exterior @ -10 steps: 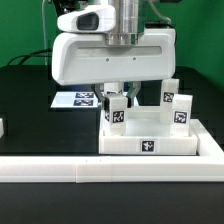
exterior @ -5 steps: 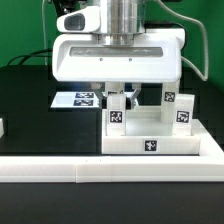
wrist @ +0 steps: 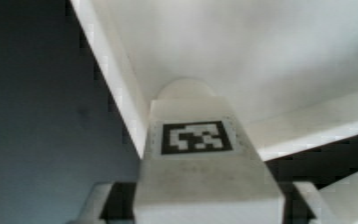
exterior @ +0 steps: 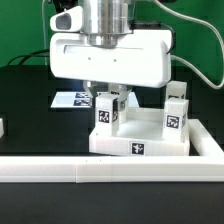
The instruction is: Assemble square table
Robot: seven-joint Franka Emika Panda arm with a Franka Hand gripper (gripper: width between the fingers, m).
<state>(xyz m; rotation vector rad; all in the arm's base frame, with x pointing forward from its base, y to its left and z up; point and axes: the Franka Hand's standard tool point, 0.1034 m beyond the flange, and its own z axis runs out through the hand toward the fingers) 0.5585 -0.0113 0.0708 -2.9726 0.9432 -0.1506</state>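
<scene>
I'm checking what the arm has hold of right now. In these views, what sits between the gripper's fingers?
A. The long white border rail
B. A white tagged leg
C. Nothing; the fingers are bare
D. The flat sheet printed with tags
B: the wrist view shows the gripper with a finger on each side of a white leg bearing a tag, standing on the square top.

The square table [exterior: 140, 140] and its legs [exterior: 107, 112] are white, each bearing black-and-white square tags. The tabletop [exterior: 25, 100] is black. The border rail [exterior: 110, 170] is plain white.
</scene>
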